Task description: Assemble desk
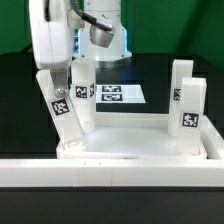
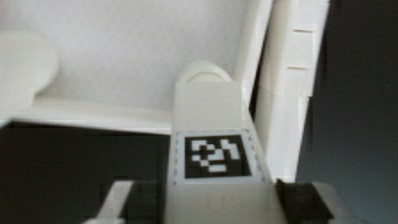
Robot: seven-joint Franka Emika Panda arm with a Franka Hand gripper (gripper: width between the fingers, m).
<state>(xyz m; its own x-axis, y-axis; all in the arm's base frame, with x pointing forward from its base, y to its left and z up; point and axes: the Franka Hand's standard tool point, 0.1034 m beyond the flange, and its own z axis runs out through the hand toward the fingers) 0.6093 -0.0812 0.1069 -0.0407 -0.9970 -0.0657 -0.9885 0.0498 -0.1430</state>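
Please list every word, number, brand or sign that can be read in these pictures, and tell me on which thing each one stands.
Words, numbers, brands: none can be read.
Leg in the gripper: a black-and-white tag, a pattern and no text.
Upright legs: the same kind of tags, no text.
Marker board: printed tags, too small to tell apart.
Tabletop, foreground bar: blank.

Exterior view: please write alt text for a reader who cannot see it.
A robot gripper holds a tilted white tagged leg over the corner of a white tabletop, on the exterior view's left. Three more legs already stand upright on it, and a marker board lies behind.
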